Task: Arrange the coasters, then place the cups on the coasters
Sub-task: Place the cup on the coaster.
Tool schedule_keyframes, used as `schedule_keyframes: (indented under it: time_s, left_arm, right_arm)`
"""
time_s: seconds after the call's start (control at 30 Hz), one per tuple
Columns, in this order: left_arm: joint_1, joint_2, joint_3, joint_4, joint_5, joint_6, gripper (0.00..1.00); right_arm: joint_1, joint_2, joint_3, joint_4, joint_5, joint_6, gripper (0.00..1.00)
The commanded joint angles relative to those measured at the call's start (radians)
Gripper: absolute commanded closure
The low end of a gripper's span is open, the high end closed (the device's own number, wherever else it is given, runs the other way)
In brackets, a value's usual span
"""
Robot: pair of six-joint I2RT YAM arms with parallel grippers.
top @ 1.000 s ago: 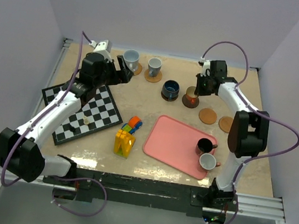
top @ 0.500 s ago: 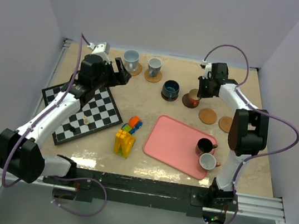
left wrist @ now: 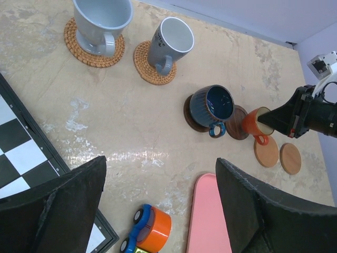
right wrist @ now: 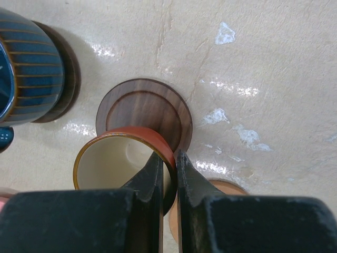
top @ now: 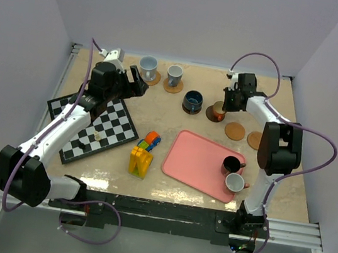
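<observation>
My right gripper (right wrist: 167,158) pinches the orange cup (right wrist: 113,163) by its rim, tilted over the dark coaster (right wrist: 142,108) beside the navy cup (right wrist: 26,63); my left gripper (left wrist: 159,163) hangs released

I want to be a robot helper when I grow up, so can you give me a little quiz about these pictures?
1. True or false: the left gripper is holding a cup.
2. What does the right gripper pinch? A. the navy cup. B. the orange cup. C. a coaster.
3. How many cups stand on the tray?

Key:
1. False. It is open and empty.
2. B. It grips the cup by the rim.
3. Two: the black cup and the white cup.
</observation>
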Motion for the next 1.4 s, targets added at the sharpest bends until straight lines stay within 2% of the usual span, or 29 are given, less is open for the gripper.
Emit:
schedule_keyframes:
  time_s: [0.0,0.3,1.37]
  left_arm:
    - [0.011,-0.014,-0.012,0.037,0.018,0.0,0.11]
    - [0.012,-0.008,-0.012,0.045,0.026,-0.003,0.11]
    - [0.012,-0.003,-0.018,0.057,0.043,-0.012,0.11]
  right_arm:
    - [0.001,-0.005,-0.01,0.083,-0.022,0.041,1.0]
    - [0.0,-0.005,-0.038,0.121,-0.033,0.114,1.0]
    - [0.001,-0.01,-0.107,0.222,0.028,0.159,1.0]
